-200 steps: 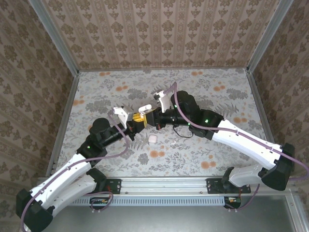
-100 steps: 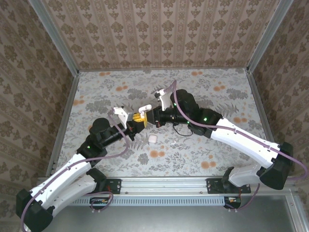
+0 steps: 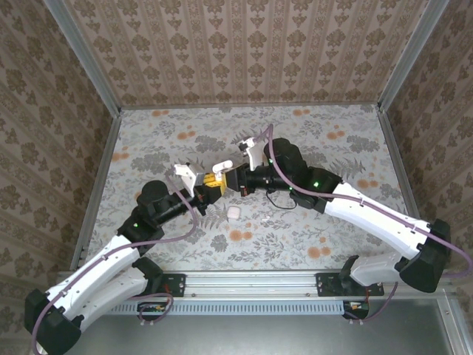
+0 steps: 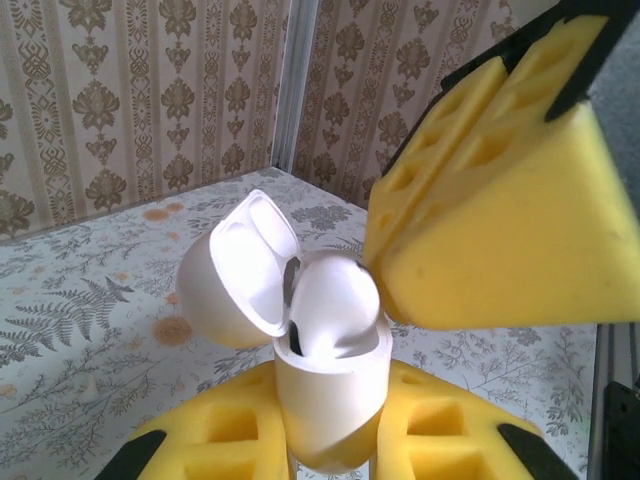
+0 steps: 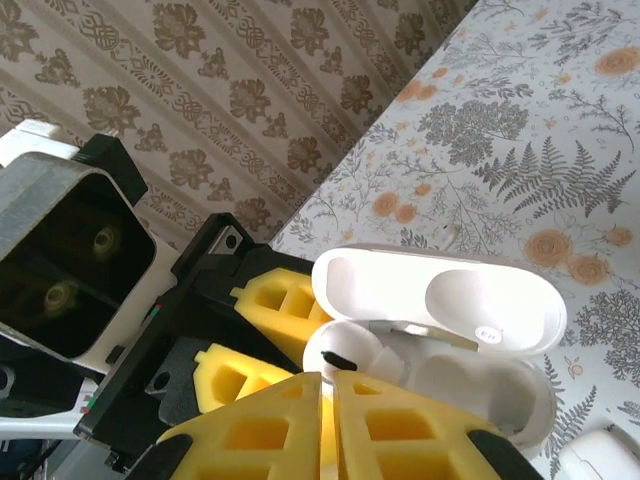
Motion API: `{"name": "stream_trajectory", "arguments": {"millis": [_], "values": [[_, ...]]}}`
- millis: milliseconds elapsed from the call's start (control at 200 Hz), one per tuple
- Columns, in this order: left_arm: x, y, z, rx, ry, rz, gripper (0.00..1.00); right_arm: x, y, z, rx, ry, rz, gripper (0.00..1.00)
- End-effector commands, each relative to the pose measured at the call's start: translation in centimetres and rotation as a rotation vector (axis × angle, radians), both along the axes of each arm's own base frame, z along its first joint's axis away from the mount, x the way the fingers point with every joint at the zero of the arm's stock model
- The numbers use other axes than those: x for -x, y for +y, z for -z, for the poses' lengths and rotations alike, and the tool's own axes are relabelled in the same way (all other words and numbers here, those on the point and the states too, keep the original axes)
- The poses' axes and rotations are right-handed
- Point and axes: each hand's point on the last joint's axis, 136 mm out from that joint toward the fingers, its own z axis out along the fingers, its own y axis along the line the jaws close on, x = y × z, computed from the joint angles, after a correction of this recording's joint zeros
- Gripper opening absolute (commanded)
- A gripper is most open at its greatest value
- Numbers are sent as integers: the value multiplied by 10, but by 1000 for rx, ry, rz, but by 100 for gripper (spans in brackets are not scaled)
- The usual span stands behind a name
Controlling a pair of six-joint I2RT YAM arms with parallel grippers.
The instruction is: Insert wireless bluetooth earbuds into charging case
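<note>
The white charging case stands upright with its lid swung open, and my left gripper is shut on its body. A white earbud sits in the near socket with its head sticking out. My right gripper is shut, its yellow tips pressed against the earbud at the rim of the case. The far socket shows bare. From above, both grippers meet over the middle of the table at the case.
A small white piece lies on the floral table just in front of the grippers, and the same white piece shows in the right wrist view. Metal posts and patterned walls enclose the table.
The right gripper has edged slightly right. The left arm and case have stayed put.
</note>
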Motion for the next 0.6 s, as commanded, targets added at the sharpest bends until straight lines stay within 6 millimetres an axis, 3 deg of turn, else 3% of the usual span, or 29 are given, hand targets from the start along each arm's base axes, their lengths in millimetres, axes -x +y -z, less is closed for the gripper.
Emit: {"name": "stream_trajectory", "arguments": {"millis": [0, 245, 400, 595], "values": [[5, -1, -21, 32, -67, 22, 0, 0, -14, -12, -20, -31, 38, 12], [6, -2, -20, 30, -68, 28, 0, -1, -23, -22, -37, -43, 57, 16], [7, -4, -17, 22, -71, 44, 0, 4, -12, -24, -25, -33, -1, 21], [10, -5, -14, 13, -86, 63, 0, 10, 2, -11, 44, -12, -62, 24]]}}
